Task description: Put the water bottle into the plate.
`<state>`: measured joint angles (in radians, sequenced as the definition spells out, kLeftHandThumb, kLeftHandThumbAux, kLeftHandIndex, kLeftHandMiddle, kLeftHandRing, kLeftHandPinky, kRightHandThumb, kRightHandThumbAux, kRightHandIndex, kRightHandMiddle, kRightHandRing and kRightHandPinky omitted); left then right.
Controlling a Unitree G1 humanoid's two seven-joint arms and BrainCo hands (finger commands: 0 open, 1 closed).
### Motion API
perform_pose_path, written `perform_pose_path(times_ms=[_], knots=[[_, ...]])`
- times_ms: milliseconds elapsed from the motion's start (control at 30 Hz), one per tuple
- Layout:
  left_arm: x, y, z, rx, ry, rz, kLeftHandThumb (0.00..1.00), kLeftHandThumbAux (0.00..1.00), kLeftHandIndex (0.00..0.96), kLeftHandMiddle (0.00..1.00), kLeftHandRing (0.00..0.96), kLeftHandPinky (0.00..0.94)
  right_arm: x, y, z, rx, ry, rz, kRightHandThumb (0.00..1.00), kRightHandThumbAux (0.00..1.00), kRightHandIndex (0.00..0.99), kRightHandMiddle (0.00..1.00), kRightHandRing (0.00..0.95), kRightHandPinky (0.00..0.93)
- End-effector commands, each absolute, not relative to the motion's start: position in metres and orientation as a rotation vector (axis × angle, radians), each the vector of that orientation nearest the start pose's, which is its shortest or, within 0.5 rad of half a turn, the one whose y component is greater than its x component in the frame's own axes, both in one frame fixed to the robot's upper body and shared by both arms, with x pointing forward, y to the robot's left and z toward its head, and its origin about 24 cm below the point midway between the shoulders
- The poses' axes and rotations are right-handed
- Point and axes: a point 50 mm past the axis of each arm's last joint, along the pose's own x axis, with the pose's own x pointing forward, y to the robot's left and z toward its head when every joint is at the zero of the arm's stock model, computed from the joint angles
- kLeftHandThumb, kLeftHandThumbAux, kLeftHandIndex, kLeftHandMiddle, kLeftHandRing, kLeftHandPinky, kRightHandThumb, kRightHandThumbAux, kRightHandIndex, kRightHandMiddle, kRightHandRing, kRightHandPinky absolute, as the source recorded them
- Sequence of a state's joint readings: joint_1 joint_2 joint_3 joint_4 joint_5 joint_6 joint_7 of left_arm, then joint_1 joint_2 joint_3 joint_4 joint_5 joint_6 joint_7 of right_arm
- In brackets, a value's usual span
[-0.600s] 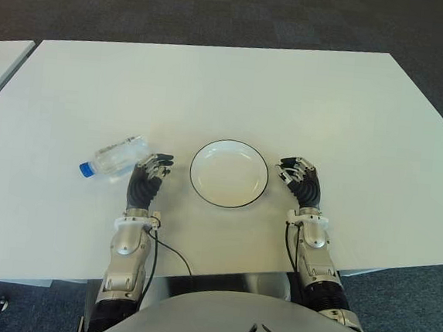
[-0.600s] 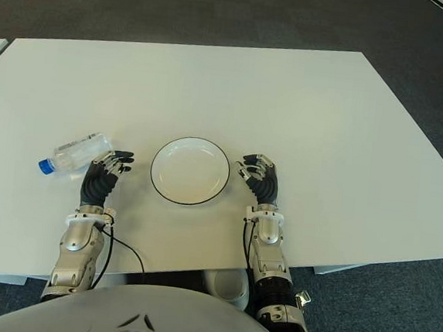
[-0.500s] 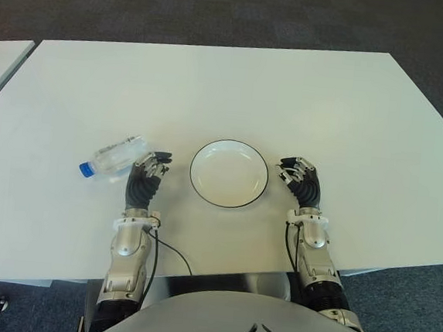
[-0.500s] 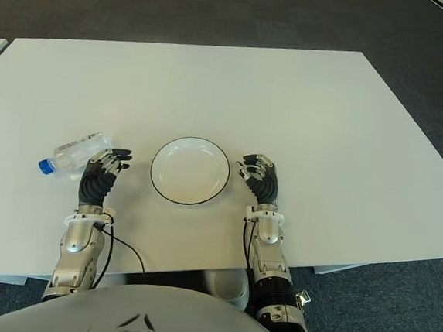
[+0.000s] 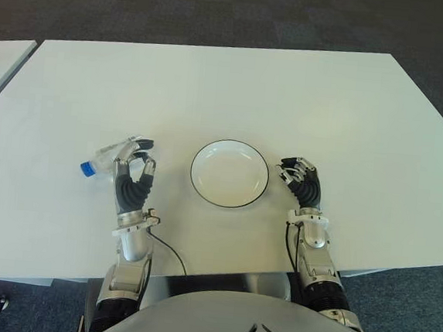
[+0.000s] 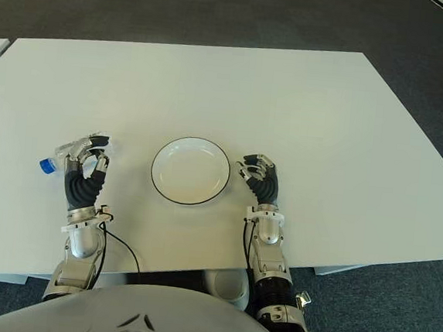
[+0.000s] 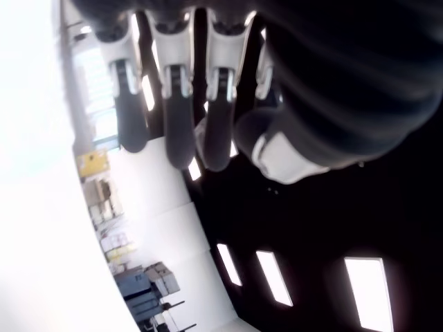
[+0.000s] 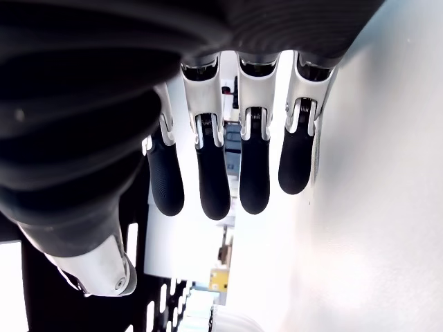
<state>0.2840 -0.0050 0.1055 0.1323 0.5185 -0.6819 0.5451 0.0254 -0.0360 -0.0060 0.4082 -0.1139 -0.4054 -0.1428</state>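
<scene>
A clear water bottle with a blue cap lies on its side on the white table, left of the white, dark-rimmed plate. My left hand points forward and slightly up at the bottle's base end, covering part of the bottle's body. Its fingers are loosely spread and hold nothing. I cannot tell whether they touch the bottle. The right hand shows just right of the plate, its fingers relaxed and empty.
A second white table's corner shows at the far left, across a narrow gap. Dark carpet lies beyond the table's far edge. A black cable runs from my left wrist over the near edge.
My left hand has swung left from beside the plate and tipped slightly up at the bottle's base end. The bottle, the plate and my right hand have not moved.
</scene>
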Motion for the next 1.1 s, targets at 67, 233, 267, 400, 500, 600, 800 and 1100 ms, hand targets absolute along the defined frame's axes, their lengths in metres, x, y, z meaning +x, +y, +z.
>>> perform_pose_path(times_ms=[67, 233, 267, 400, 500, 600, 800, 1100], knots=[[0.177, 0.195, 0.023, 0.591, -0.42, 0.446, 0.709, 0.725, 0.412, 0.354, 0.356, 0.372, 0.226, -0.163, -0.027, -0.141, 0.086, -0.118, 0.709, 0.735, 0.421, 0.414, 0.372, 0.382], [0.182, 0.201, 0.03, 0.728, -0.489, 0.466, 0.709, 0.725, 0.408, 0.341, 0.345, 0.357, 0.226, -0.163, -0.027, -0.145, 0.085, -0.118, 0.708, 0.735, 0.421, 0.412, 0.369, 0.38], [0.183, 0.202, 0.033, 0.75, -0.5, 0.469, 0.706, 0.724, 0.406, 0.327, 0.329, 0.334, 0.226, -0.163, -0.027, -0.146, 0.086, -0.118, 0.708, 0.735, 0.421, 0.411, 0.368, 0.379], [0.186, 0.207, 0.036, 0.823, -0.508, 0.485, 0.701, 0.718, 0.404, 0.285, 0.277, 0.264, 0.226, -0.163, -0.027, -0.147, 0.084, -0.118, 0.708, 0.735, 0.422, 0.412, 0.368, 0.381], [0.19, 0.218, 0.035, 0.914, -0.477, 0.515, 0.605, 0.673, 0.231, 0.233, 0.212, 0.18, 0.226, -0.163, -0.027, -0.145, 0.08, -0.118, 0.708, 0.734, 0.423, 0.414, 0.37, 0.385], [0.192, 0.227, 0.028, 1.018, -0.396, 0.549, 0.574, 0.596, 0.118, 0.142, 0.122, 0.086, 0.225, -0.163, -0.027, -0.144, 0.078, -0.117, 0.709, 0.734, 0.423, 0.417, 0.373, 0.387], [0.194, 0.235, 0.022, 1.178, -0.255, 0.584, 0.601, 0.401, 0.012, 0.015, 0.013, 0.009, 0.225, -0.163, -0.027, -0.142, 0.078, -0.118, 0.708, 0.734, 0.423, 0.419, 0.377, 0.387], [0.204, 0.248, 0.012, 1.335, 0.077, 0.549, 0.593, 0.255, 0.0, 0.0, 0.0, 0.0, 0.226, -0.163, -0.026, -0.138, 0.069, -0.119, 0.709, 0.734, 0.422, 0.42, 0.38, 0.393]])
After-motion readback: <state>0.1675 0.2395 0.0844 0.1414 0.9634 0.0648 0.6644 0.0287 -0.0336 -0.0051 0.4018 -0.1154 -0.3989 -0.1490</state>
